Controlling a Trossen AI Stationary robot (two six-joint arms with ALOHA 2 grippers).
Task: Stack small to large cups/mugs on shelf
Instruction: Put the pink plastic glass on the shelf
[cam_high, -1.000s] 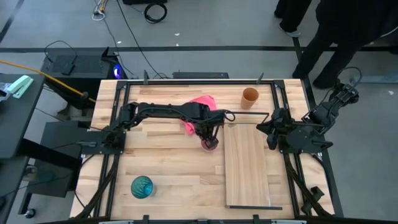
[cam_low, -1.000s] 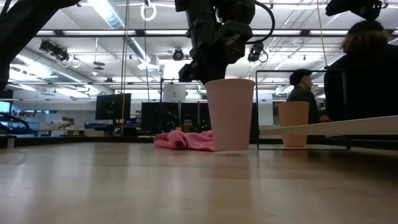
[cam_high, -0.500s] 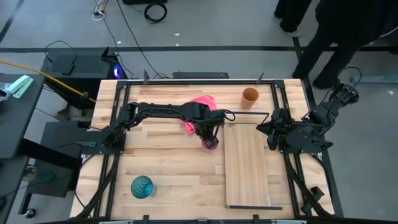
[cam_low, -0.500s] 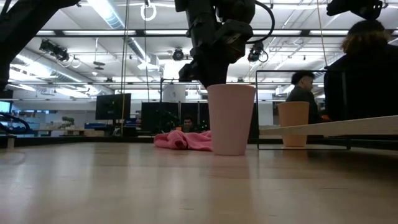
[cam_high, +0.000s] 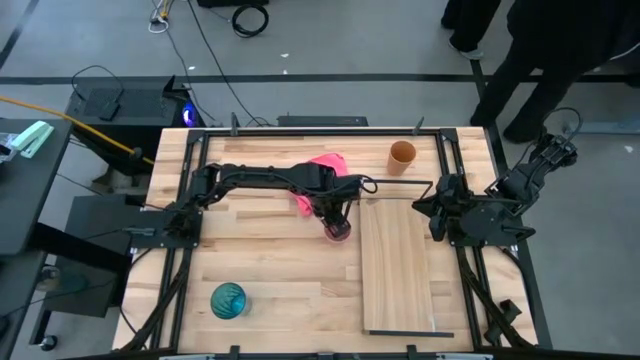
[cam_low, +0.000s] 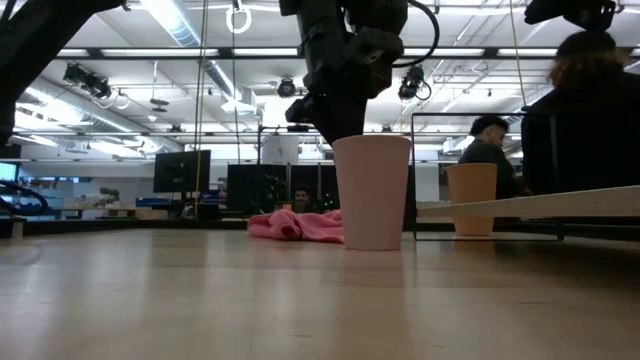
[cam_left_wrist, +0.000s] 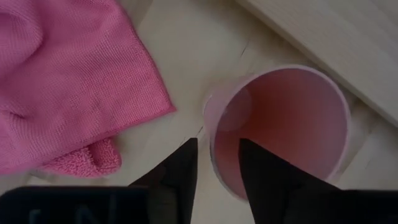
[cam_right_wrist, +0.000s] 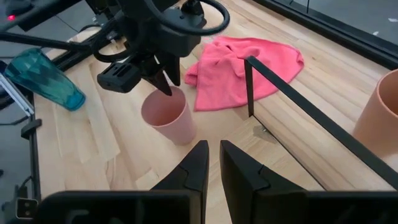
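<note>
The pale pink cup (cam_high: 338, 232) stands upright on its base on the tabletop (cam_low: 372, 190), just left of the shelf board (cam_high: 398, 270). My left gripper (cam_left_wrist: 217, 142) is above it, pointing down, slightly open. One finger (cam_left_wrist: 261, 174) is inside the cup and the other (cam_left_wrist: 180, 171) is outside, astride the rim (cam_left_wrist: 209, 134), with a sliver of gap on each side. The orange-brown cup (cam_high: 402, 156) stands at the far side behind the shelf's wire frame (cam_right_wrist: 292, 106). The teal cup (cam_high: 228, 300) stands near the front left. My right gripper (cam_right_wrist: 212, 144) is slightly open and empty at the table's right.
A pink cloth (cam_high: 318, 170) lies crumpled just beyond the pink cup. The shelf board's top is bare. People stand beyond the table's far right corner (cam_high: 540, 60), and one shows at the right of the low view (cam_low: 585, 120).
The pink cup has come down a little onto the tabletop, as my left gripper opened, and has stayed upright. It has then kept still.
</note>
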